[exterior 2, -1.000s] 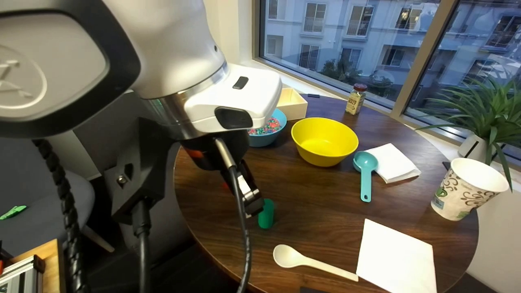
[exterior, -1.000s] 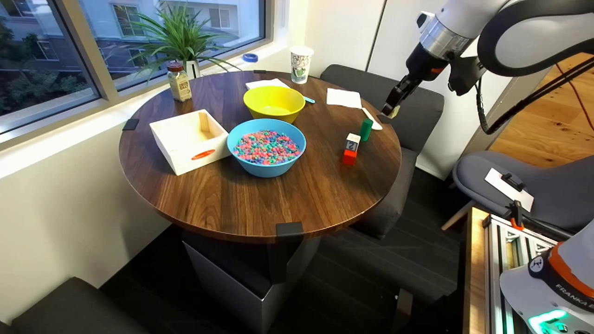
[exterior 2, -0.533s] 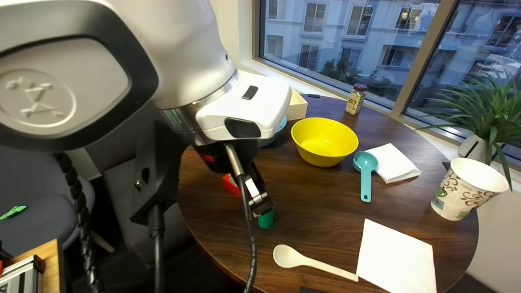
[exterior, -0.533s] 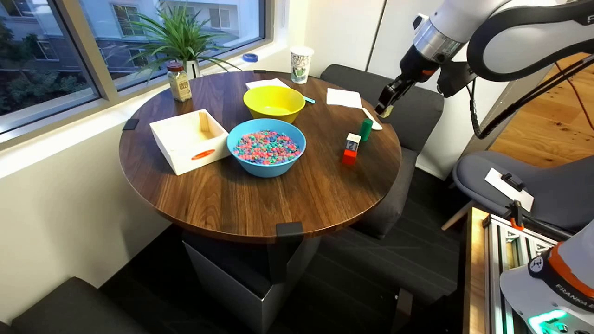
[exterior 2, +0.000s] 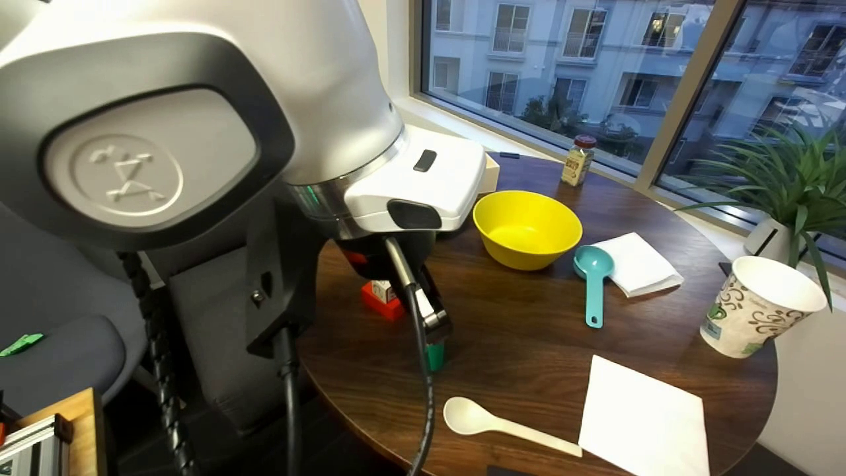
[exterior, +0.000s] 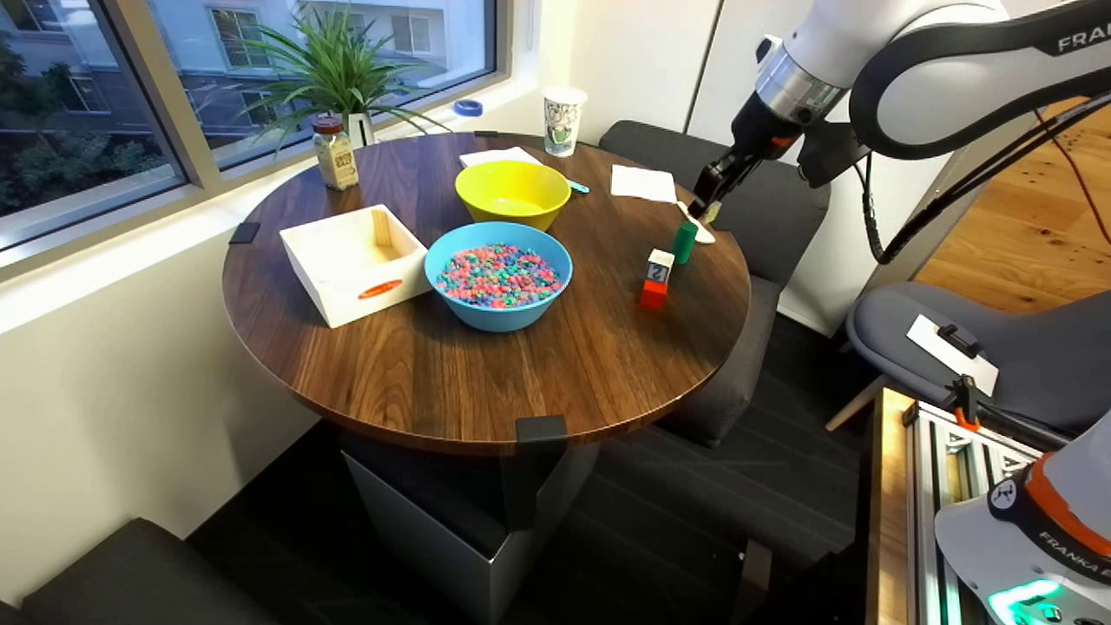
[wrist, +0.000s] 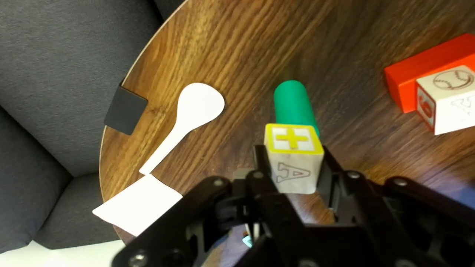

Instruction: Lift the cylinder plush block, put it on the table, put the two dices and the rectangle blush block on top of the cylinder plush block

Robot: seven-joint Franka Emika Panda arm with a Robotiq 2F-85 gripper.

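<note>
The green cylinder plush block (exterior: 685,244) stands upright on the brown round table (exterior: 521,382). My gripper (wrist: 293,157) is shut on one dice (wrist: 295,170), whitish with a yellow plus face. It holds the dice raised near the cylinder; in the wrist view the dice covers one end of the cylinder (wrist: 293,104). In an exterior view the gripper (exterior 2: 436,328) hides the cylinder's top (exterior 2: 435,357). The red rectangle block (exterior: 654,295) lies beside the cylinder, with the second dice (exterior: 659,266) on top of it. Both also show in the wrist view, red block (wrist: 423,70) and dice (wrist: 452,100).
A white spoon (wrist: 198,105) and a napkin (wrist: 139,205) lie near the cylinder and the table's edge. A blue bowl of beads (exterior: 499,317), a yellow bowl (exterior: 512,195), a wooden box (exterior: 347,278) and a paper cup (exterior: 562,121) stand farther off.
In the exterior views my gripper has moved closer to the green cylinder and slightly lower, still with the dice. The cylinder, red block and second dice have not moved.
</note>
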